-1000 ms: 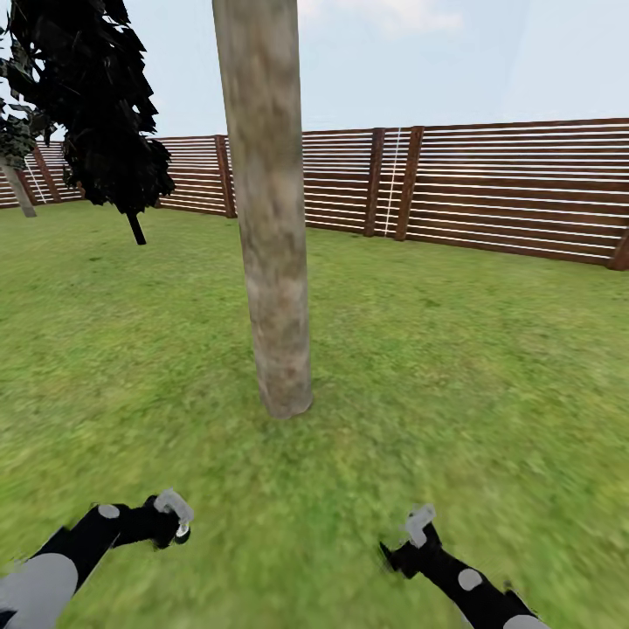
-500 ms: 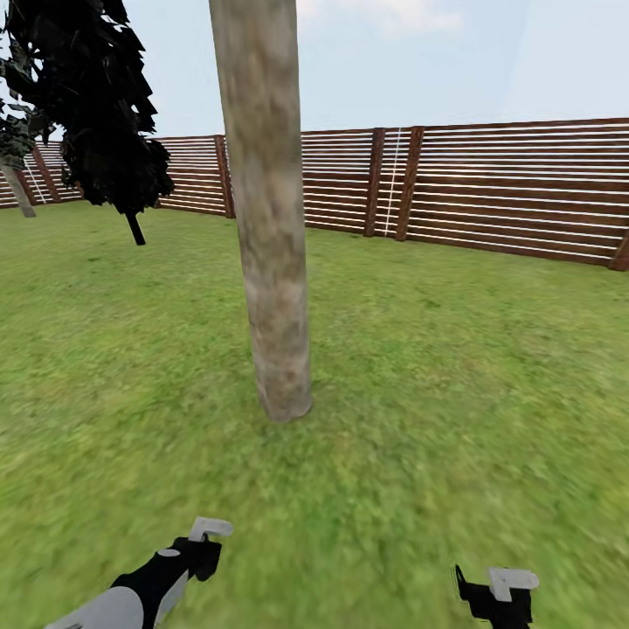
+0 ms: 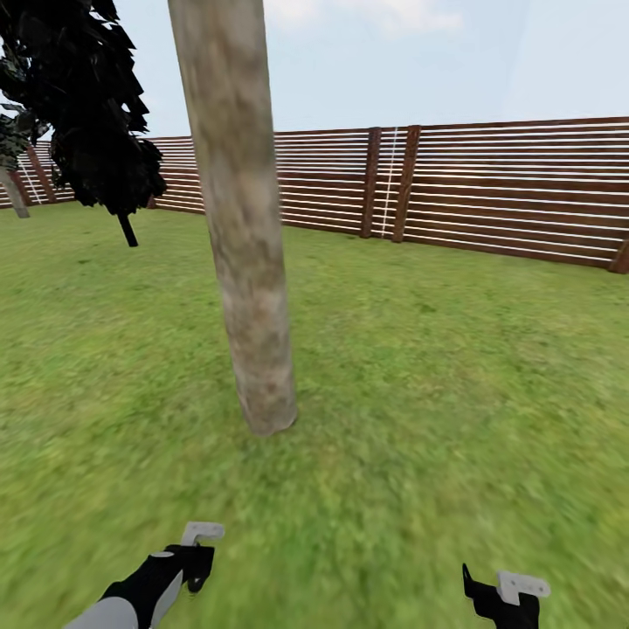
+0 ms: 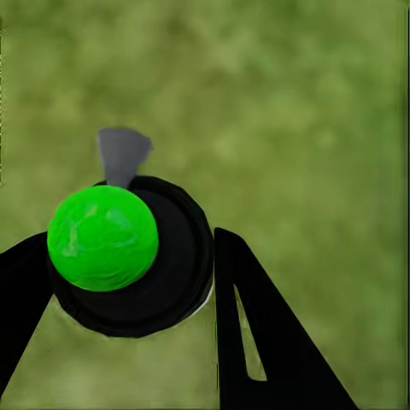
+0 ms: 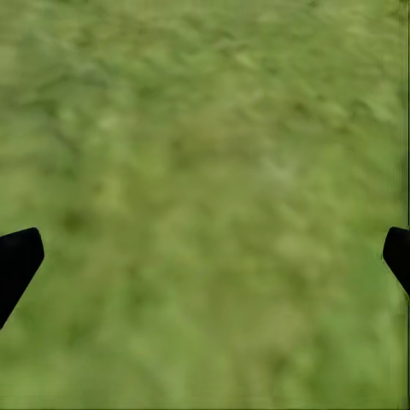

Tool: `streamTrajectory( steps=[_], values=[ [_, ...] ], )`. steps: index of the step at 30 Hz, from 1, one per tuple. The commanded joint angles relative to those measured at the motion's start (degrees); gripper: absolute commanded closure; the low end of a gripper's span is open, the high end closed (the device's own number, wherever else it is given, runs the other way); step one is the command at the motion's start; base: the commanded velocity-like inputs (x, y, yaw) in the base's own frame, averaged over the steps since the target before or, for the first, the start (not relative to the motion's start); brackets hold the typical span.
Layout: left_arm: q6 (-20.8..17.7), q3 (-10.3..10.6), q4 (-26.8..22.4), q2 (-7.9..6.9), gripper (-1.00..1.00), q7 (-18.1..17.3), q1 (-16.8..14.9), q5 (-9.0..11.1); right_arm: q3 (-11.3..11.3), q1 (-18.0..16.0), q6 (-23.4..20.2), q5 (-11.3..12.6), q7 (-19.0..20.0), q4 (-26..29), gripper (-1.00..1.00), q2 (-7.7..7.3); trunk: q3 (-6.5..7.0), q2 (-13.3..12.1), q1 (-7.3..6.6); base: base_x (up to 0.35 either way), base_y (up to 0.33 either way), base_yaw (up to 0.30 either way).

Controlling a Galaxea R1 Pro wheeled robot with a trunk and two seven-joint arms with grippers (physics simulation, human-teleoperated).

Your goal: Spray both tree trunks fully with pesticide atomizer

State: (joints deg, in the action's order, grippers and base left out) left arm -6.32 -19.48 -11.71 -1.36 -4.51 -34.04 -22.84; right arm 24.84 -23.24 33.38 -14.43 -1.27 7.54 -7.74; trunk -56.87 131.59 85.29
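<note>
A thick grey-tan mottled tree trunk (image 3: 246, 262) rises from the grass just ahead of me, slightly left of centre. In the left wrist view my left gripper (image 4: 120, 248) is shut on the pesticide atomizer (image 4: 128, 256), a black round body with a bright green cap and a small grey nozzle. In the head view the left gripper (image 3: 196, 559) hangs low over the grass, short of the trunk's foot. My right gripper (image 3: 502, 598) sits at the lower right, and its fingers (image 5: 19, 256) stand wide open over bare grass.
A brown slatted fence (image 3: 489, 192) closes the lawn at the back. A dark-leaved tree (image 3: 87, 105) stands far left, with another pale trunk (image 3: 12, 194) at the edge. Grass (image 3: 454, 376) stretches to the right of the near trunk.
Both arms have swung lower and to the right since a second ago. The whole view has shifted, so the trunk now appears further left and nearer.
</note>
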Motion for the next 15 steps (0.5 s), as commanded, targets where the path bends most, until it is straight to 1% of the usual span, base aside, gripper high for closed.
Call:
streamTrajectory(
  steps=[1, 4, 12, 15],
  values=[
    [-0.41, -0.44, -0.76, 0.0, 1.0, -0.45, 0.1, -0.49, 0.38, -0.05, 0.15, -0.6, -0.13, -0.08, -1.0, 0.01, -0.05, 0.02, 0.01, 0.178, -0.231, 0.0],
    [-0.41, -0.4, -2.34, 0.23, 1.0, -0.41, 0.33, -0.46, 0.38, -0.05, 0.11, -0.63, -0.06, -0.11, -1.0, 0.03, -0.05, 0.02, 0.01, 0.208, -0.232, 0.0],
    [-0.26, -0.64, -3.41, 0.65, 1.0, -0.03, 0.37, -0.45, 0.38, -0.05, 0.1, -0.69, -0.05, -0.16, -1.0, 0.06, -0.05, 0.02, 0.01, 0.257, -0.231, 0.002],
    [-0.2, -0.65, -3.48, 1.02, 1.0, -0.02, 0.38, -0.45, 0.38, -0.05, 0.1, -0.69, -0.1, -0.08, -1.0, 0.09, -0.04, 0.02, 0.01, 0.263, -0.231, 0.169]
  ],
)
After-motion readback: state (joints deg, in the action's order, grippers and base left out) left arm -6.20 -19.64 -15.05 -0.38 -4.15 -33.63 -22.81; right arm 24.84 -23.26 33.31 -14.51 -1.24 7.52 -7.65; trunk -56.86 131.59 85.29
